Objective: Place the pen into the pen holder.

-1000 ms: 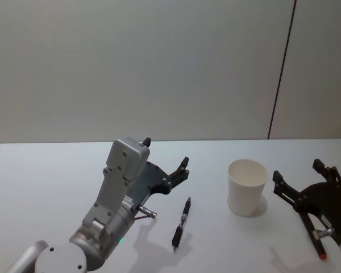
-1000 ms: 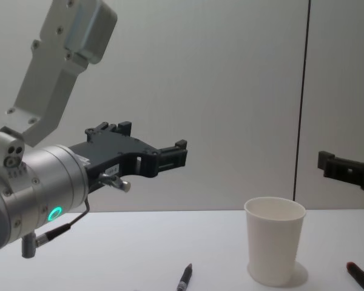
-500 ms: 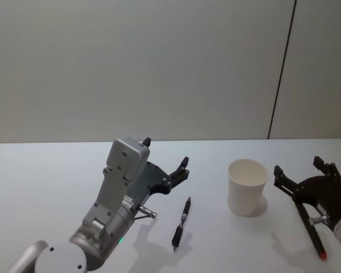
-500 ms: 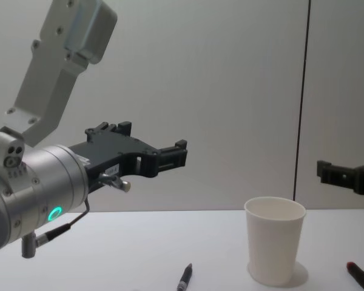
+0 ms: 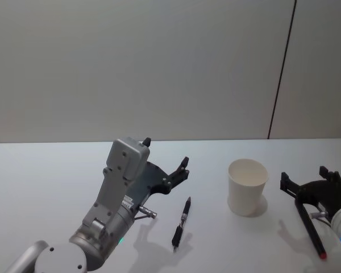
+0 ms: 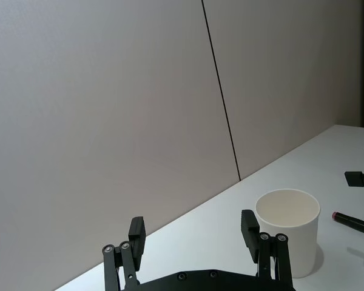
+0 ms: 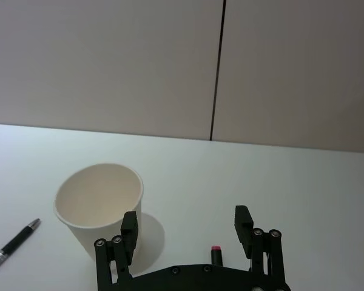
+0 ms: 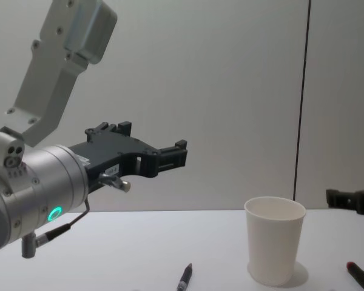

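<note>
a tapered white paper pen holder [image 5: 247, 190] with a rolled rim stands on the smooth white table [image 5: 45, 187], toward its right edge. a slim black pen [image 5: 182, 222] lies flat to its left, near the raised left pincer [image 5: 166, 152], whose fingers are apart and empty. the right pincer [image 5: 306, 176], fingers spread, hovers just over a dark red-tipped pen [image 5: 314, 240].

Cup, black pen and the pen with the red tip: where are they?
cup [image 5: 245, 196]: head view, outer wall.
black pen [image 5: 181, 223]: head view, middle of barrel.
red-tipped pen [image 5: 314, 239]: head view, dark barrel.
</note>
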### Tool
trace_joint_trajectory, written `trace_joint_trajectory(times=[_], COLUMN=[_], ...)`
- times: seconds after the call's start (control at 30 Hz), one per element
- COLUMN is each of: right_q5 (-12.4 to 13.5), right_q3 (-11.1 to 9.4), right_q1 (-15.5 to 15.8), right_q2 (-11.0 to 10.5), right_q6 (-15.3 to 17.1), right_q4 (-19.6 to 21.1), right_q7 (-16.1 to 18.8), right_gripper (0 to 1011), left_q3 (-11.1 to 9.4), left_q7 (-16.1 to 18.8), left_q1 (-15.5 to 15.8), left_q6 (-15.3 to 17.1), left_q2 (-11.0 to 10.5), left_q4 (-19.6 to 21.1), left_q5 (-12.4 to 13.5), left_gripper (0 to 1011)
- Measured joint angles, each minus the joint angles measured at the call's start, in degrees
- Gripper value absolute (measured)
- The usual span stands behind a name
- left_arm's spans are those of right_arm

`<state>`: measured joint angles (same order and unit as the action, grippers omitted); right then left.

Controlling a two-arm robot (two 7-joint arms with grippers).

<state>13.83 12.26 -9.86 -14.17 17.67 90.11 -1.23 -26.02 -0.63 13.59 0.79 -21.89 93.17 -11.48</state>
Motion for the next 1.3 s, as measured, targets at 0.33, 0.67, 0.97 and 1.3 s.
trace_joint_trajectory(times=[0.33, 0.67, 0.97, 1.3], right_q5=[-0.28, -0.11, 0.5, 0.48], right_q3=[-0.22, -0.63, -1.07, -1.21], right_q1=[-1.84, -2.27, -2.43, -2.95], right_q2=[1.1, 1.57, 1.81, 2.16], right_q6=[5.2, 8.73, 10.04, 10.2], right_q4=[-3.13, -4.95, -7.08, -10.15], right_q7=[-2.06, -4.09, -4.64, -4.31], right_gripper=[1001, 1001, 1001, 1002], left_q3=[0.0, 0.0, 0.0, 0.0], left_q7=[0.0, 0.0, 0.0, 0.0], left_q1=[0.0, 0.0, 0.0, 0.0], left_q6=[0.0, 0.0, 0.0, 0.0], left_q2=[0.0, 0.0, 0.0, 0.0], left_q4=[0.0, 0.0, 0.0, 0.0], left_q5=[0.0, 0.0, 0.0, 0.0], left_gripper=[1004, 1004, 1004, 1004])
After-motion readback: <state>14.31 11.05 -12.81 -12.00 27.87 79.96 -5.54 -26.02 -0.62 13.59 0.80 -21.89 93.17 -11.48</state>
